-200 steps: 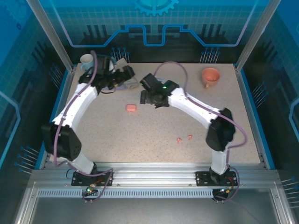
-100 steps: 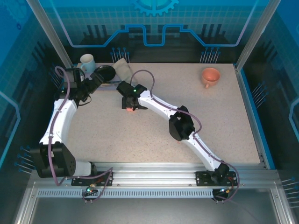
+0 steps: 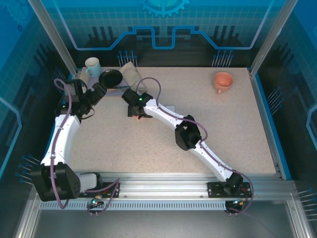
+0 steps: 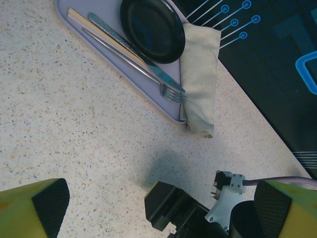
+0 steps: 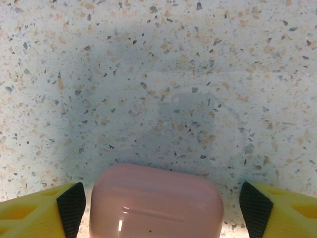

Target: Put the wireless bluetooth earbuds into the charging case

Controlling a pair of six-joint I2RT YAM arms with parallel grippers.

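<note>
A salmon-pink charging case (image 5: 156, 203) lies shut on the speckled table. My right gripper (image 5: 158, 210) is open and straddles it, one black pad (image 5: 72, 208) close by its left side and the other pad (image 5: 255, 210) a little off its right side. From above, the right gripper (image 3: 134, 111) points down at mid-left of the table with the arm stretched out long. My left gripper (image 4: 159, 201) is open and holds nothing. It hovers at the far left (image 3: 97, 92) and looks down on the right arm's wrist (image 4: 183, 213). The earbuds are hidden.
A lavender tray (image 4: 99, 44) at the back left carries a black plate (image 4: 151, 27), a fork (image 4: 148, 69) and chopsticks, with a folded napkin (image 4: 200, 74) beside it. A light blue mug (image 3: 92, 64) stands in the back left corner and an orange cup (image 3: 223, 81) at the back right.
The right arm has swung left and come down over the pink case, its jaws narrowing slightly. The left arm has pulled back left, away from the tray.
</note>
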